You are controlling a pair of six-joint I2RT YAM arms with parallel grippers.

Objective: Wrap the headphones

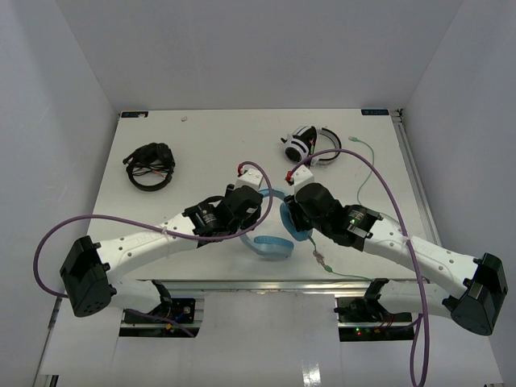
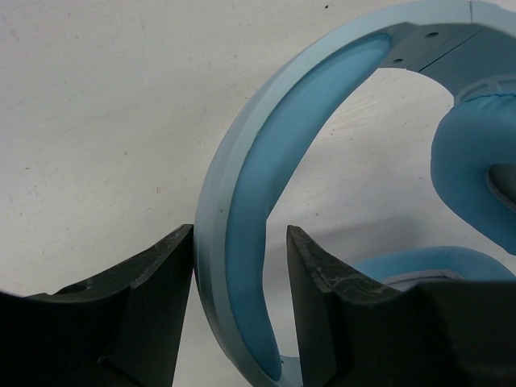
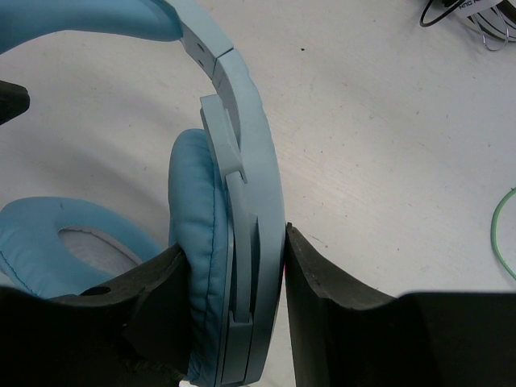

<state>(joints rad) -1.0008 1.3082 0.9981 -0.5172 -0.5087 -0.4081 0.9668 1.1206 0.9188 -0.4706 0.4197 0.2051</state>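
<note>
The headphones are held above the white tabletop, headband (image 2: 242, 210) bowed leftward, earcups (image 3: 197, 242) rightward.

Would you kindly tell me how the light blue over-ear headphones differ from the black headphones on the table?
The light blue over-ear headphones are above mid-table near the front edge; the black headphones lie at the far left. The jaws of the right gripper clamp the blue pair at an ear cup; nothing holds the black pair. Only the black pair rests on the white table.
</note>
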